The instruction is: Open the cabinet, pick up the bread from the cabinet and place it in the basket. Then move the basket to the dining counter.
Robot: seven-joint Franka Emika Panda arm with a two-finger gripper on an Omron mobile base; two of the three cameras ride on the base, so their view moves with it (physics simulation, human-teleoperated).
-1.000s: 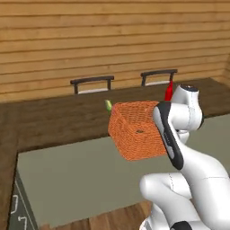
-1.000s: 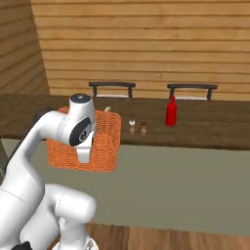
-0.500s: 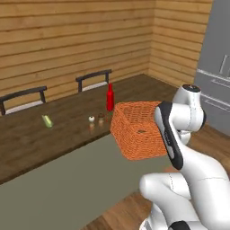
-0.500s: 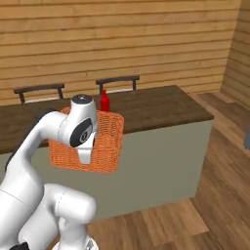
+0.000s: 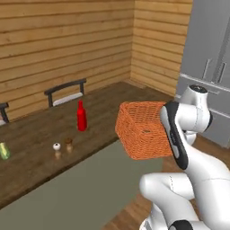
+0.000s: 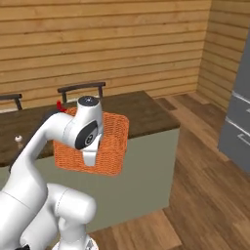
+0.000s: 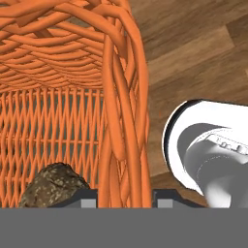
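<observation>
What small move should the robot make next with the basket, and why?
Probably carry the basket forward over the counter before lowering it. The claw grips its wall, the bread lies inside, and the basket hangs in the air by the counter's end, not yet resting on the wood.

- Home kitchen with dining corner, rendered.
- Long dark wood-grain dining counter (image 5: 40,148) with pale front panel, red bottle (image 5: 81,117) and small shakers (image 5: 57,149) on top.
- Dark chair backs (image 5: 65,88) lined up behind the counter.
- Grey steel fridge (image 5: 209,58) at one side.
- Plank-clad wooden walls (image 6: 107,44), wooden floorboards (image 6: 205,185).
</observation>
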